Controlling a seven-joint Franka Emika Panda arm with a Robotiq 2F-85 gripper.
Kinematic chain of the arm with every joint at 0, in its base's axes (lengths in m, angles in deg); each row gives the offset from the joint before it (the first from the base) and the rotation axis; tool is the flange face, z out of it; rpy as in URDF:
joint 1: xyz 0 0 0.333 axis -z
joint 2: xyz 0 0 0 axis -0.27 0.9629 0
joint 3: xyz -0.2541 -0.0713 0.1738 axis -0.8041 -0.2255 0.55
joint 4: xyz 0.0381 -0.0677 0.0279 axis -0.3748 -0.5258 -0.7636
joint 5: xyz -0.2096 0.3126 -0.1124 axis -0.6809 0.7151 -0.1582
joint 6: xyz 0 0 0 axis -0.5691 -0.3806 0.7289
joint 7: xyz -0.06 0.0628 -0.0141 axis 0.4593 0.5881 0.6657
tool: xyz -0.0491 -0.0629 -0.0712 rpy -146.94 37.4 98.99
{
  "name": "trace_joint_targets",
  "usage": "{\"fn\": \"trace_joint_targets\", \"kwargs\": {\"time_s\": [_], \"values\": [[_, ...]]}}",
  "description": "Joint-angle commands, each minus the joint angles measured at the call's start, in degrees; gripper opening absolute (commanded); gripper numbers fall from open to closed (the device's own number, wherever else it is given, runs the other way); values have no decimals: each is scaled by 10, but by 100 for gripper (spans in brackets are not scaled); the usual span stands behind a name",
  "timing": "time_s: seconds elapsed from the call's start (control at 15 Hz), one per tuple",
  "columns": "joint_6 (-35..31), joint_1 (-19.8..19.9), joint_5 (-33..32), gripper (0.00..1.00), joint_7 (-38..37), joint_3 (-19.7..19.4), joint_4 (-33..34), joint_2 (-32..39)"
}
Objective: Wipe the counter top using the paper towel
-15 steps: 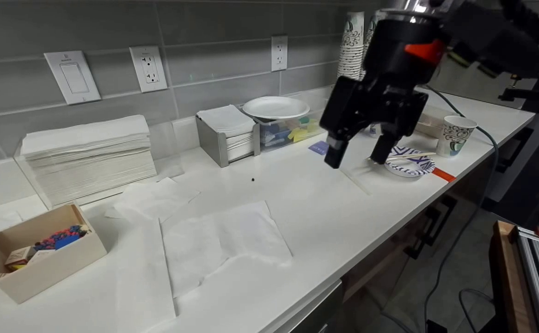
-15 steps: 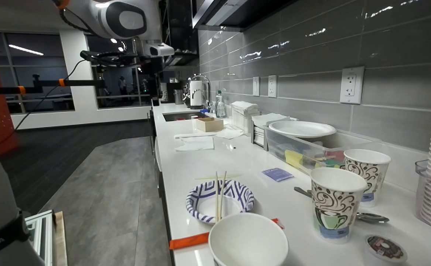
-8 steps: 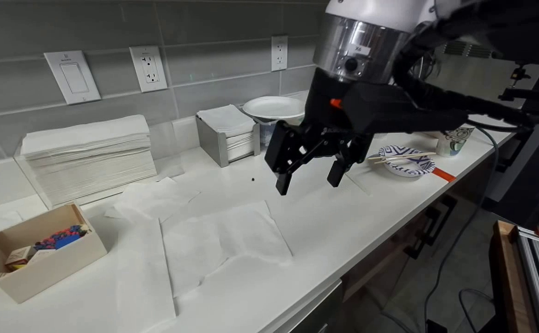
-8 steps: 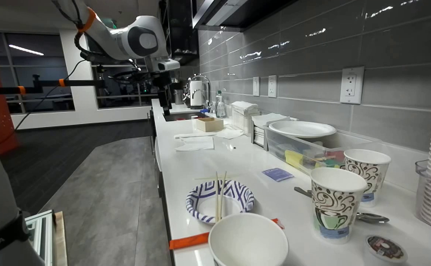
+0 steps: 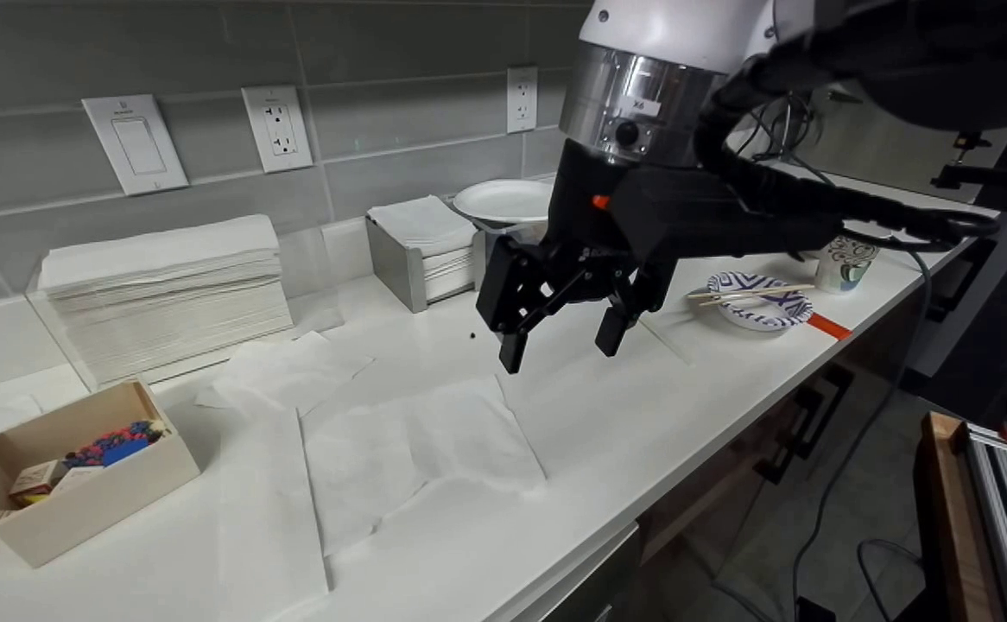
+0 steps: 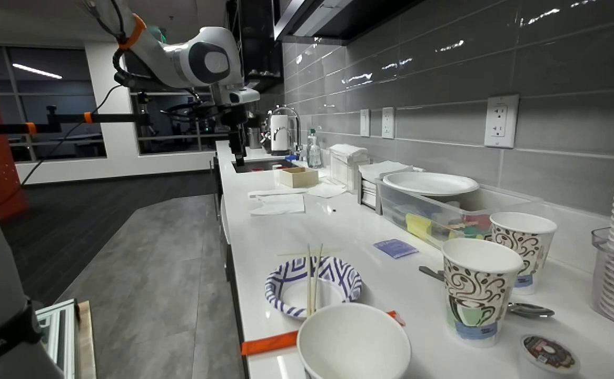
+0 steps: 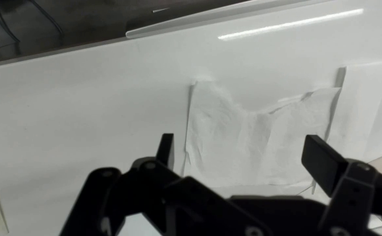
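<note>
Lower and nearer the creased white paper towel than a second ago, the black gripper hangs above the counter top, its two fingers spread wide with open air between them. Below them and apart, the paper towel lies flat on the counter top; in the wrist view it shows between the fingertips, a narrow paper strip at its right.

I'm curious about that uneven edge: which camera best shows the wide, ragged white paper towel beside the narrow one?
The wrist view: the wide, ragged white paper towel looks largest there, seen from above, its edge plain, though the black end effector hides part. Both exterior views show it smaller, at a slant.
</note>
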Motion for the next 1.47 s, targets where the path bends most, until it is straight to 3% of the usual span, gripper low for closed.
{"fn": "trace_joint_targets", "kwargs": {"time_s": [0.0,0.53,1.13,1.2,1.4], "values": [[-9,-29,-20,100,-20,-27,11,16],[-14,-75,-115,100,1,-73,151,189],[-6,-154,-123,100,2,-161,333,367],[-6,-159,-119,97,5,-167,345,381],[-5,-170,-116,71,9,-185,372,413]]}}
